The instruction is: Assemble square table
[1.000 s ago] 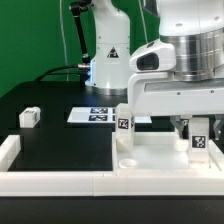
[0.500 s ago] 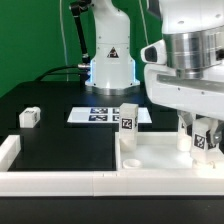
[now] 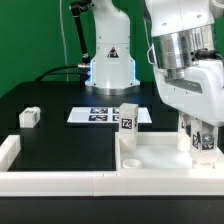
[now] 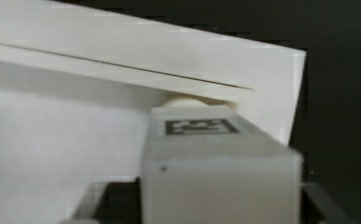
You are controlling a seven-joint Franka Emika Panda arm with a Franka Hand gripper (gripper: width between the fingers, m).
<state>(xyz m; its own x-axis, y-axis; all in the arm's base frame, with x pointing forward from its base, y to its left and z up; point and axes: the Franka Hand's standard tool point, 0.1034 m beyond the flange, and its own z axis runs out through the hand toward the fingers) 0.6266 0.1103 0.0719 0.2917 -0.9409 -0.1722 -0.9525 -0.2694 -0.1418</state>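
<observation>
The square tabletop (image 3: 160,156) lies flat at the exterior view's right, just behind the front wall. One white tagged leg (image 3: 128,120) stands upright on its far-left corner. My gripper (image 3: 203,146) is shut on a second tagged leg (image 3: 203,142) and holds it upright at the tabletop's right corner, with the wrist tilted. In the wrist view this leg (image 4: 218,165) fills the space between the jaws of my gripper (image 4: 221,208), its tag facing the camera, over the tabletop (image 4: 70,120). Another leg block (image 3: 29,117) lies on the black table at the left.
The marker board (image 3: 104,115) lies flat behind the tabletop. A long low white border wall (image 3: 60,181) runs along the front and turns up at the left. The arm's base (image 3: 110,60) stands at the back.
My wrist has turned and tilted over the right corner, with the held leg staying at nearly the same spot. The tabletop and its other leg have shifted slightly right.
</observation>
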